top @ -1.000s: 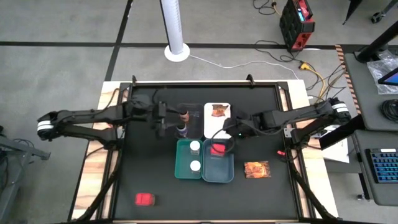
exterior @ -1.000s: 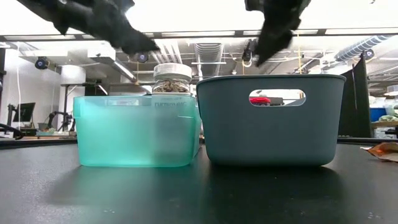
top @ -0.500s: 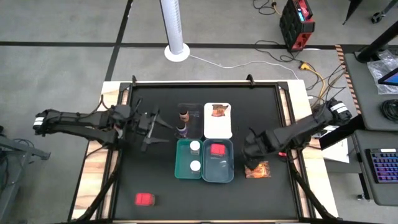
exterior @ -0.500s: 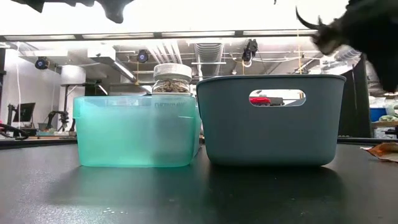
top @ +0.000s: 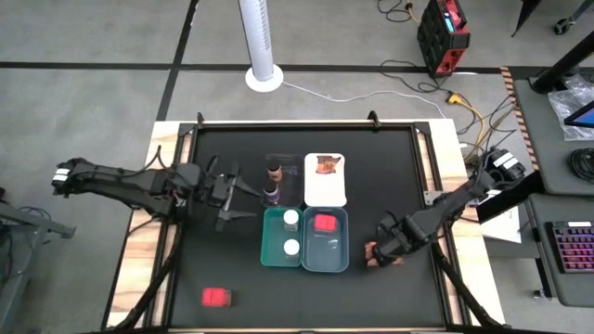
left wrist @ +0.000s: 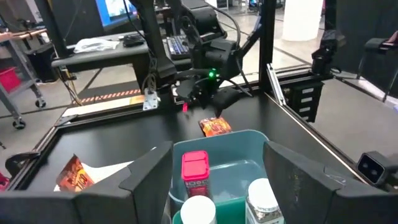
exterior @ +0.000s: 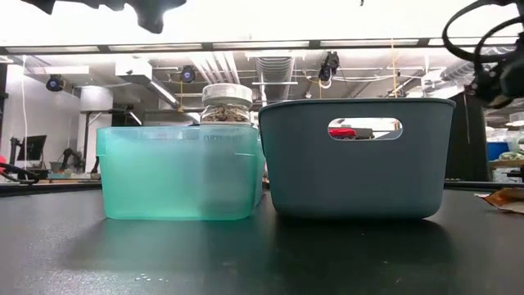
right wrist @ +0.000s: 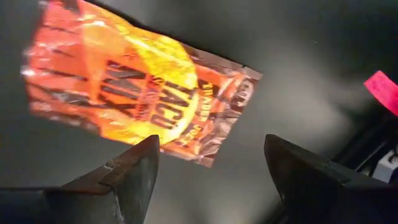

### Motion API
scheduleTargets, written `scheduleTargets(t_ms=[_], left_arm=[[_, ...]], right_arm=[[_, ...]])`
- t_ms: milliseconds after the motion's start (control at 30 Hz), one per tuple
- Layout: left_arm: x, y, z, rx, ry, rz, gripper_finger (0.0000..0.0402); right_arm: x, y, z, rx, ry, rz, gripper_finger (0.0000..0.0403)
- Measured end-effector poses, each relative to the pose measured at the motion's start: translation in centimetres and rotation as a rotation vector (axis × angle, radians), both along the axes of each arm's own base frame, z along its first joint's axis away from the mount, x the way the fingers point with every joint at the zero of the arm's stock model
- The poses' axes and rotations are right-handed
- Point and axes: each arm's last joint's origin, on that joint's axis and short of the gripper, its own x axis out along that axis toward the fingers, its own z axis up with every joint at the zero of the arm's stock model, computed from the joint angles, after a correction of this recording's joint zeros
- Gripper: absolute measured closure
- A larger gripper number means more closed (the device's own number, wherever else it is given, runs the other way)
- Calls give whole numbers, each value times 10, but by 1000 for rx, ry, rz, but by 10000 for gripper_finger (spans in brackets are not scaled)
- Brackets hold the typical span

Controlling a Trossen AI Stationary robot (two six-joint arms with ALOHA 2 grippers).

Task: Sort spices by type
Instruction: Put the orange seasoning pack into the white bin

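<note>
An orange-red packet [right wrist: 124, 93] lies flat on the black table to the right of the trays. My right gripper [right wrist: 211, 168] hangs open just above it, pointing down, one finger past each side of its near end; in the high view the gripper [top: 376, 250] covers most of that packet [top: 393, 259]. My left gripper [top: 238, 191] stands open left of two dark bottles [top: 273, 182]. Two white-capped jars [top: 291, 233] stand in the teal tray [top: 269, 252]. A red box [top: 324, 223] lies in the grey-blue tray [top: 340, 258], and a second packet [top: 327, 163] in the white tray [top: 325, 193].
Another red box [top: 215, 297] lies alone near the table's front left. The four trays are bunched at the table's middle. A raised black frame [top: 429, 186] edges the table close behind my right arm. Bare black tabletop lies at the front and far left.
My right gripper has left the grey-blue tray, swung toward the table's right and near edge, rolled its wrist and come down over the loose packet. My left gripper has drawn back from the dark bottles toward the table's left. Nothing on the table has moved.
</note>
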Motion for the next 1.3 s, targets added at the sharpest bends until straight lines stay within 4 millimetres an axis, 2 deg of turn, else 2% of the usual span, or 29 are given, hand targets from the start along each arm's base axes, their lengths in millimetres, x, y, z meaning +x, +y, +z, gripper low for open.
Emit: scheduleTargets(t_ms=[300, 467, 800, 967, 1233, 1300], left_arm=[[4, 0, -4, 11, 19, 5, 172], [5, 0, -4, 12, 20, 8, 179], [5, 0, -4, 5, 22, 10, 189], [5, 0, -4, 5, 22, 10, 189], [5, 0, -4, 5, 23, 10, 189], [4, 0, -5, 5, 27, 10, 189]], right_arm=[[-20, 5, -16, -53, 55, -7, 163], [-21, 3, -30, -25, 13, 14, 185], [-26, -1, -41, -49, -11, 1, 218], [-26, -3, -42, -84, -37, 5, 265], [-24, -3, -43, -107, -75, 11, 381], [-24, -3, -43, -110, -79, 12, 388]])
